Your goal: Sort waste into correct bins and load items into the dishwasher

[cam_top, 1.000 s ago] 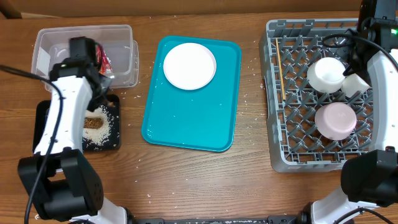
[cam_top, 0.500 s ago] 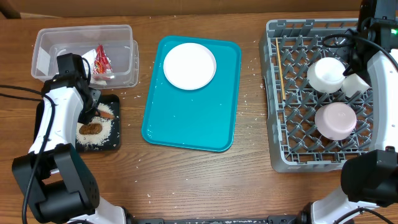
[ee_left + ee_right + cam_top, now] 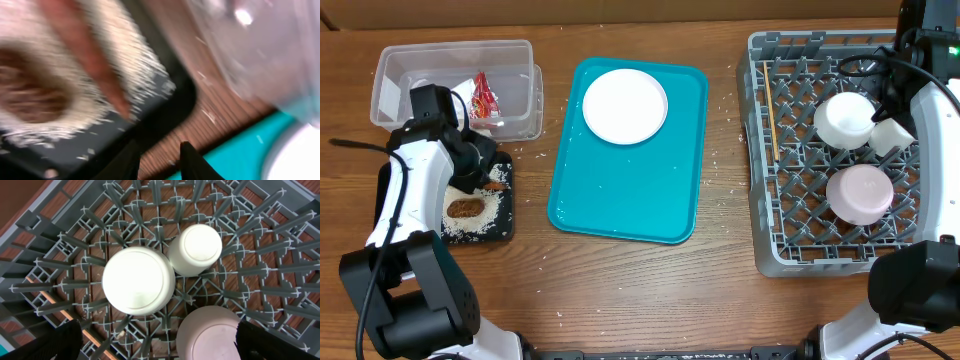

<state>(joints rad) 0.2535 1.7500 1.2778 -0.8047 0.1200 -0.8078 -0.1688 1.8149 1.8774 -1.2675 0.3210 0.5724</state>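
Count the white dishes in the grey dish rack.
2. In the grey plastic dish rack: one round white bowl near the middle, a small white cup beside it; the bowl nearer the front is pink. The right arm overhangs it, so others may be hidden.

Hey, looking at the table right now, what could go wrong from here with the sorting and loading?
The left end effector hangs open close over the rice at the edge of the black tray; a careless move may scatter grains onto the table. The white plate lies flat on the teal tray, so it may slip when gripped by its rim.
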